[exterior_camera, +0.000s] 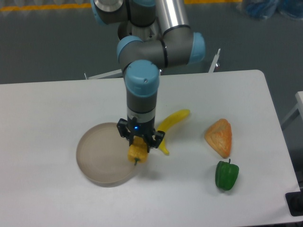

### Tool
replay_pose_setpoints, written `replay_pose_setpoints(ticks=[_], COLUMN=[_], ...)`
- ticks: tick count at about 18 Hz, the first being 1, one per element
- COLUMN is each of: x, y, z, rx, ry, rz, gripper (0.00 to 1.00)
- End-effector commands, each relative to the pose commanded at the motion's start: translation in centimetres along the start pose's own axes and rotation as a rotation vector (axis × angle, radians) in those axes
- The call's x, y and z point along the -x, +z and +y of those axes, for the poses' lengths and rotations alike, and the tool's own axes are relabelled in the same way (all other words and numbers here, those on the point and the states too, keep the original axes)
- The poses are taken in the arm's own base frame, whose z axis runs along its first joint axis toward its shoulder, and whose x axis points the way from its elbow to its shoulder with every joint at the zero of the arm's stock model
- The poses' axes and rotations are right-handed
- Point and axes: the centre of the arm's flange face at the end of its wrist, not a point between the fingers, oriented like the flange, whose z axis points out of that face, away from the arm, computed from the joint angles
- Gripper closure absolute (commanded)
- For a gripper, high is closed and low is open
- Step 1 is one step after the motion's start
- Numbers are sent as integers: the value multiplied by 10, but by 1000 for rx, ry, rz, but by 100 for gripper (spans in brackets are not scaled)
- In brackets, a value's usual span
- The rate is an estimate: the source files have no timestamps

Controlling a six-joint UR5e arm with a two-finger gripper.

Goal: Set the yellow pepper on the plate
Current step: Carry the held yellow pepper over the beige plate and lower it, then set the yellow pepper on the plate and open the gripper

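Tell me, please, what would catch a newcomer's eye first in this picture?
First the arm, reaching down mid-table with its gripper shut on the yellow pepper, held over the right edge of the plate. Next come the bright fruits on the white table: a banana just right of the gripper, an orange wedge farther right, and a green pepper in front of it.

A robotics lab, by the look of it; an industrial arm [142,85] bolted on a pedestal behind a plain white surface [47,109]; grey floor [47,42] with yellow safety tape [42,6]; toy produce as props.
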Motion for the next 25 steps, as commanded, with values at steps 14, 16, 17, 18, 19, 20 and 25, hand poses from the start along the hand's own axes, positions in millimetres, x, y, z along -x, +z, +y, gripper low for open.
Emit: replay_pose_setpoints(ticks=[14, 16, 17, 18, 19, 20, 25], x=[-52, -50, -49, -49, -49, -49, -47], y=[41, 43, 44, 45, 45, 46, 55], z=[-15, -18, -19, -20, -20, -20, -20], rx=[13, 11, 13, 13, 13, 14, 22], ry=[-81, -78, -79, -75, -75, -73, -68], rz=[10, 10, 10, 10, 10, 11, 12], gripper=[55, 55, 55, 54, 54, 53, 50])
